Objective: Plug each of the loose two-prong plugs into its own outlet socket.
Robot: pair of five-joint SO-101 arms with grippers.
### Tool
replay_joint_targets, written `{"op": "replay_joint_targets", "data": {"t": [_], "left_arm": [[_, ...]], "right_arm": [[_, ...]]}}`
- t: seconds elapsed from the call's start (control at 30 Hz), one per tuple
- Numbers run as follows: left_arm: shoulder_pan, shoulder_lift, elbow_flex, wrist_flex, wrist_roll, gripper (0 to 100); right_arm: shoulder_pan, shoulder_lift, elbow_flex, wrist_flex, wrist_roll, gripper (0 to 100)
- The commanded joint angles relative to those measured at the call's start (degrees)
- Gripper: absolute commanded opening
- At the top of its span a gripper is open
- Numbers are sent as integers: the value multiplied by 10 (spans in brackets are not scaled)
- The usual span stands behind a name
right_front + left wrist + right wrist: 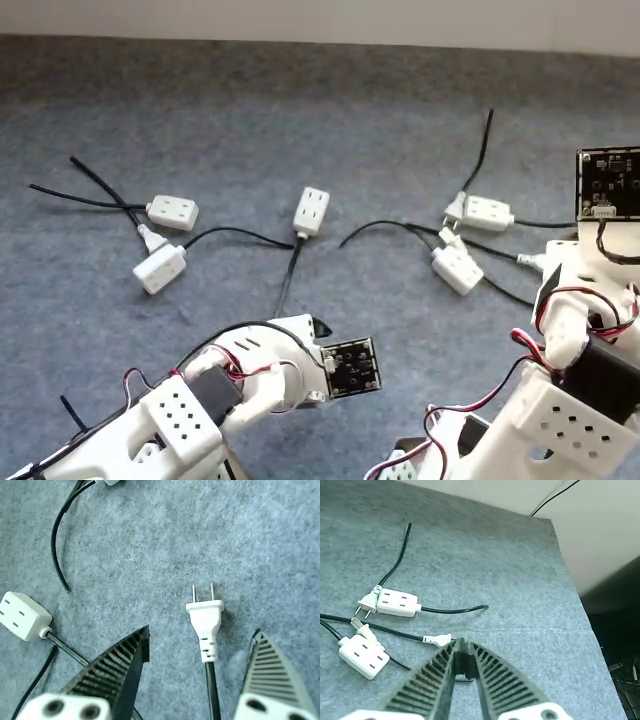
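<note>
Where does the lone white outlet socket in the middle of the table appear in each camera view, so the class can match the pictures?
High view: the outlet socket lies alone mid-table, black cord attached.
Left wrist view: it sits just outside the open left gripper, which straddles the loose plug.
Right wrist view: faces a different socket.
Shared landmark: the black cable's loose end beside the socket.

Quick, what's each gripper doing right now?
Left gripper: open, straddling a loose plug, not gripping it.
Right gripper: shut, apparently empty.
</note>
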Motion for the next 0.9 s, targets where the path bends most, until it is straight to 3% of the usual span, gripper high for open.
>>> {"op": "replay_joint_targets", "data": {"t": [0.0, 0.37, 0.5, 0.87], "left_arm": [[-6, 36, -15, -30, 32, 305], [-10, 402, -215, -40, 83, 305], [-11, 437, -259, 4, 82, 305], [-20, 503, -317, 17, 84, 305]], "right_arm": [[7, 0, -21, 0, 7, 9], [7, 0, -21, 4, 7, 9], [7, 0, -21, 4, 6, 9], [7, -6, 34, -1, 6, 9]]}}
